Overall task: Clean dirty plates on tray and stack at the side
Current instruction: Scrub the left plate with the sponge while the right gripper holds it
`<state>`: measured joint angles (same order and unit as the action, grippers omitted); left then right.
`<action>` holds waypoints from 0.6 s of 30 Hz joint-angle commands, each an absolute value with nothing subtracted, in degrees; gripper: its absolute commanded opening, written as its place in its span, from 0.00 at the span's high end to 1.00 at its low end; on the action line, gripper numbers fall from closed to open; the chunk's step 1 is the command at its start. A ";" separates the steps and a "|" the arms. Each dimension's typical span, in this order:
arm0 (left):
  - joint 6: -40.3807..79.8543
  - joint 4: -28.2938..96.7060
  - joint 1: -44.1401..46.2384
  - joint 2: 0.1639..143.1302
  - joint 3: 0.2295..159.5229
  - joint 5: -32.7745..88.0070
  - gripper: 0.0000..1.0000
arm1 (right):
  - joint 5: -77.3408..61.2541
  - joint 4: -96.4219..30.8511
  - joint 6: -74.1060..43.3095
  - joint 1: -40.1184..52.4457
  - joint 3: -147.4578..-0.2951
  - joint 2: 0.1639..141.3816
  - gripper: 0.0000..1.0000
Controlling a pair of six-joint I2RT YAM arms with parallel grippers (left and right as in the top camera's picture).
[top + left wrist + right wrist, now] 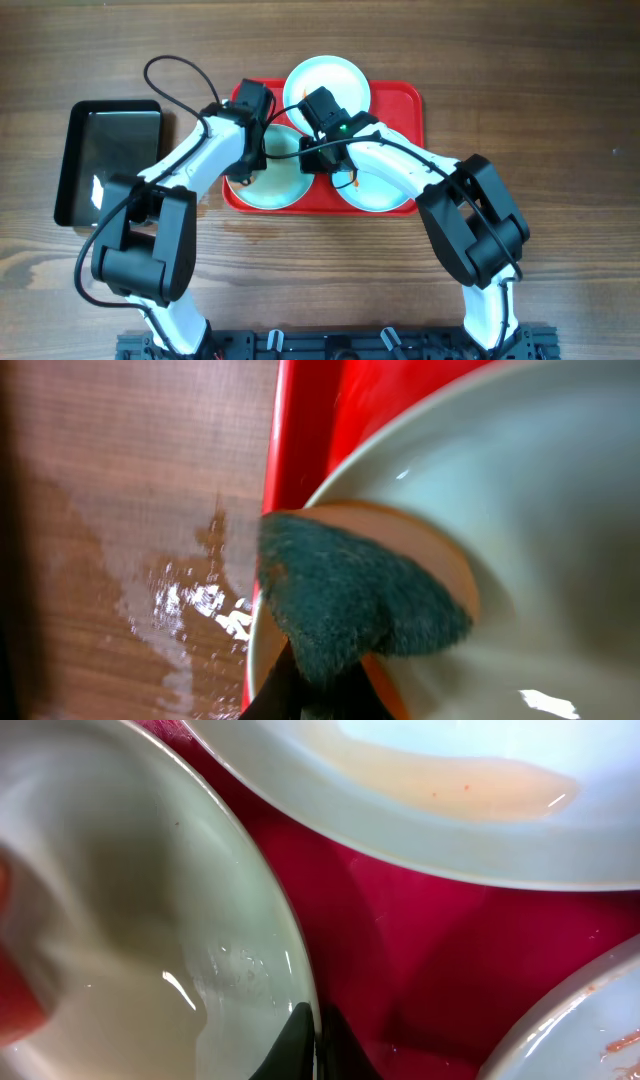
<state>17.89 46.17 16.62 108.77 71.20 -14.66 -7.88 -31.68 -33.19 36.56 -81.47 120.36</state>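
Left gripper [325, 685]: clamped on a green scouring sponge [350, 595] with an orange backing. Sponge face was pressed on the inner rim of the left plate [540, 510], at the side nearest the tray [300, 420] edge.

Right gripper [312, 1045]: fingers straddled that plate's opposite rim and appeared closed on it, steadying it. Contact was only partly in view.

All three plates lay on the tray. The far plate [450, 780] showed a pale orange smear; the right plate [590, 1020] showed orange flecks. The left plate looked wet and mostly clear of residue.

Beside the tray, the table [170, 600] had a wet patch. The black pan [108, 160] sat well apart to the left.

Judgement: scrubbing of the first plate was in hand; nothing was stacked yet. The next move calls for wiping the remaining rim, lifting the sponge clear, then moving the plate off the tray by its wet, possibly slippery rim.
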 commanded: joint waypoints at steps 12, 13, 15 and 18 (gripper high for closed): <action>24.86 32.88 16.05 108.84 72.55 16.27 0.96 | -7.77 -32.34 -33.69 36.84 -80.93 121.95 0.96; 26.44 32.40 16.27 108.95 72.10 16.29 0.96 | -7.75 -32.27 -33.93 36.84 -80.93 121.95 0.96; 27.97 31.70 16.97 109.38 71.50 16.32 0.96 | -7.75 -32.21 -34.68 36.84 -80.93 121.95 0.96; 27.94 31.31 18.81 110.98 71.09 16.01 0.96 | -7.75 -32.18 -34.68 36.84 -80.93 121.95 0.96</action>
